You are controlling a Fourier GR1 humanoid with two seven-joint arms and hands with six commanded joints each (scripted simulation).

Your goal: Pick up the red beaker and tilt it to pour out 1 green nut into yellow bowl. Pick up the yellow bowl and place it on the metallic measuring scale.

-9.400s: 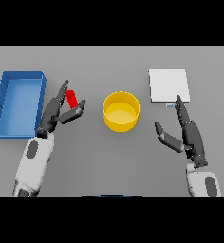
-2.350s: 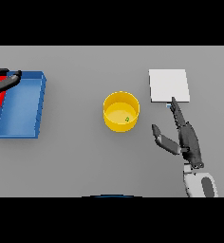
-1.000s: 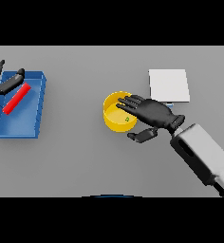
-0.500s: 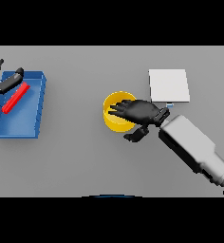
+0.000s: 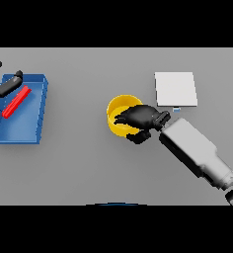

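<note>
We're getting our right hand (image 5: 140, 118) onto the yellow bowl (image 5: 119, 116) mid-desk, fingers curling over its near-right rim, thumb outside, so it's pinching the wall. The bowl is looking light, rigid and probably slick, so a rim pinch seems right. The scale (image 5: 175, 89) is sitting just beside it toward the far right edge. Our left hand (image 5: 1, 85), fingers relaxed, is hovering over the blue bin (image 5: 34, 133), where the red beaker (image 5: 17, 102) is lying.

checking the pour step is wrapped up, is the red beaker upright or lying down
Lying down: the red beaker lies flat on the floor of the blue tray, beside the left hand.
</note>
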